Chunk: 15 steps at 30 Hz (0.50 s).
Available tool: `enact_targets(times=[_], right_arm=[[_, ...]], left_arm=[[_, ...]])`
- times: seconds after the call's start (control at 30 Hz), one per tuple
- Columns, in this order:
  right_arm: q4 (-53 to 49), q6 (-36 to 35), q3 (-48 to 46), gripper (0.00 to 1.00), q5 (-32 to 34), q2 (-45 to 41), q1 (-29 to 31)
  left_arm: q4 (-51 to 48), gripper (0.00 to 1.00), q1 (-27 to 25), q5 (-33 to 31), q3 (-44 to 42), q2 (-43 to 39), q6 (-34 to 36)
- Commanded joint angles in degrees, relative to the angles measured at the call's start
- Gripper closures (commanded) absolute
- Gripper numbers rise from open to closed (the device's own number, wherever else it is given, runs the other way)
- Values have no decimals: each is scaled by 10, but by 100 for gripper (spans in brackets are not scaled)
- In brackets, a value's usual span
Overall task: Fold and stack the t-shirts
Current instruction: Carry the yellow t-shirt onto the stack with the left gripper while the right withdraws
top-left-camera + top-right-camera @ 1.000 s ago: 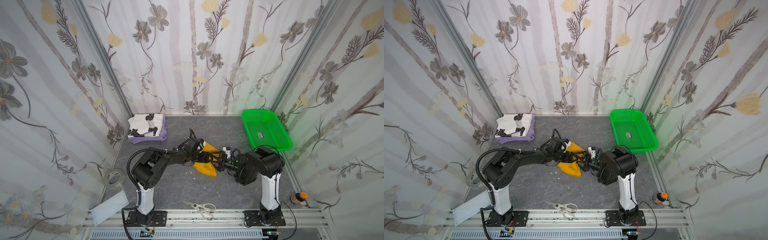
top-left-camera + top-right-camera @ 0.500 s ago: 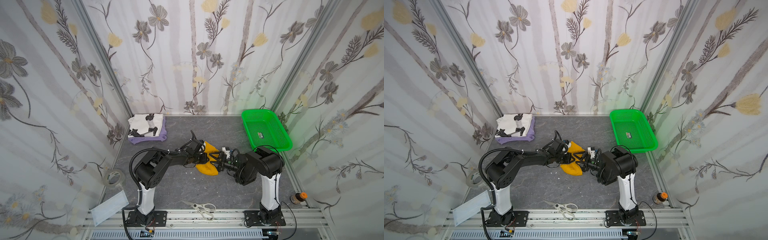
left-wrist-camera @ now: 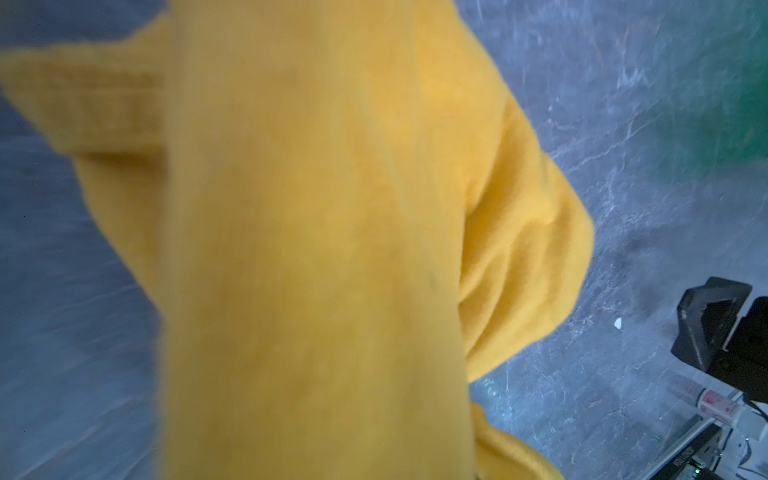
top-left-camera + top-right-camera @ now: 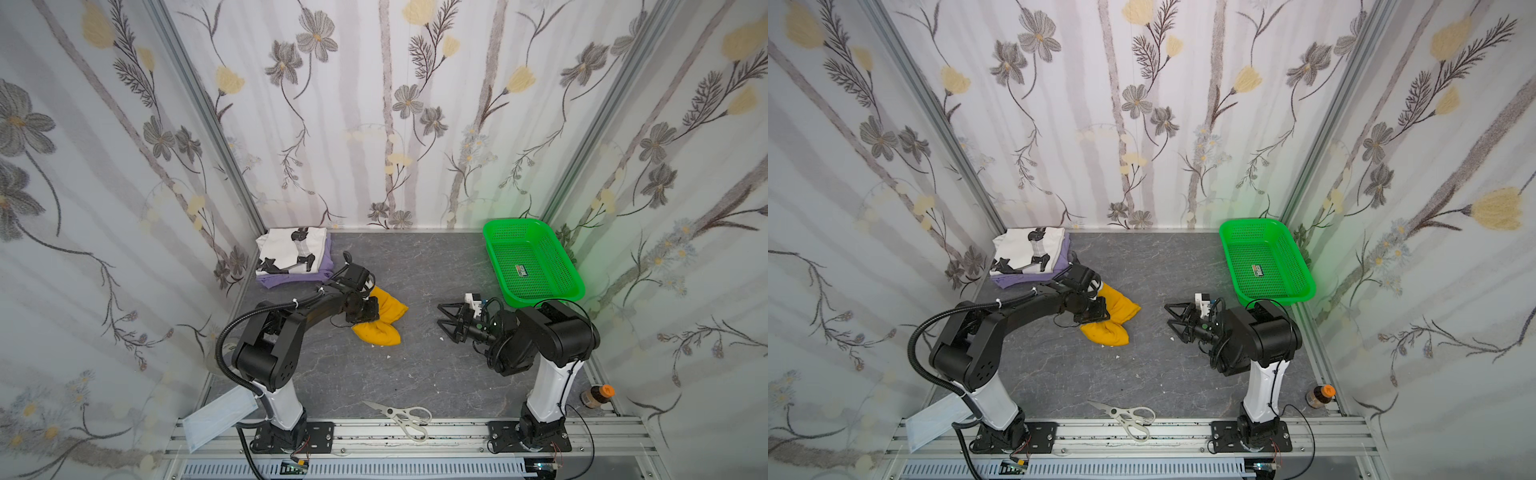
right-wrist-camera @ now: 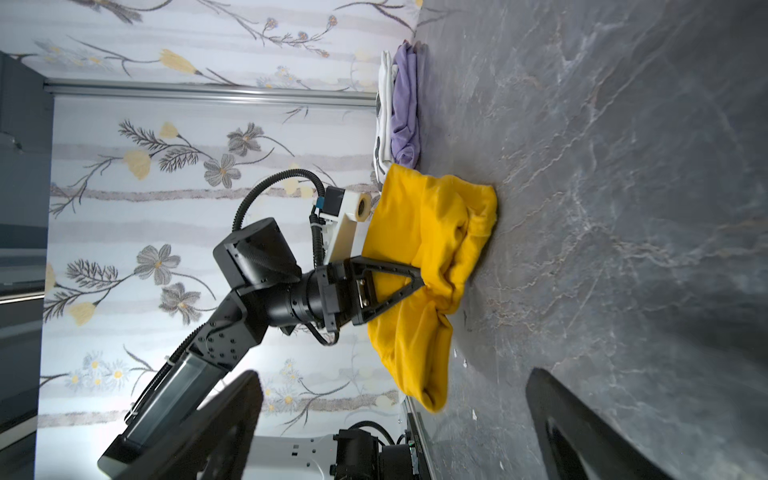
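Left gripper [image 5: 420,283] pinched the bunched yellow shirt [image 4: 382,332]; right gripper [image 4: 448,323] stood spread, empty, well apart from it. Single pinch could slip, or the bundle could unravel short of the stack [image 4: 291,249] near the left gripper.

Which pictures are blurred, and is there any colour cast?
Left wrist view: the mustard-yellow cloth shirt fills the frame, too close, soft and smeared. Right wrist view: the same shirt and the left gripper pinching it are sharp; the right gripper shows its near fingers dark and blurred. In both top views: sharp; the bright green perforated plastic basket tints the flowered wall beside it green.
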Motion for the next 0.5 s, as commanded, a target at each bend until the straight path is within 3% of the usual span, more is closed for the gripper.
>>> enact_targets(times=[0.0,0.13,0.2,0.23,0.3,0.47], right_arm=[[26,-51,1,1,-30,-30,-1],[-157,-154,26,1,-25,-97,7],[-371,-278,67,1,13,-153,22],[-519,-356,104,1,59,-184,36],[-715,-452,172,0,156,-219,66],[-808,-493,220,0,197,-254,78]], left_arm=[[-98,100,36,-15,51,-39,67],[-158,100,117,-19,142,-56,129],[-171,100,161,-6,185,-47,148],[-175,100,183,1,199,-39,158],[-186,100,213,18,256,-14,188],[-158,100,268,22,334,50,230]])
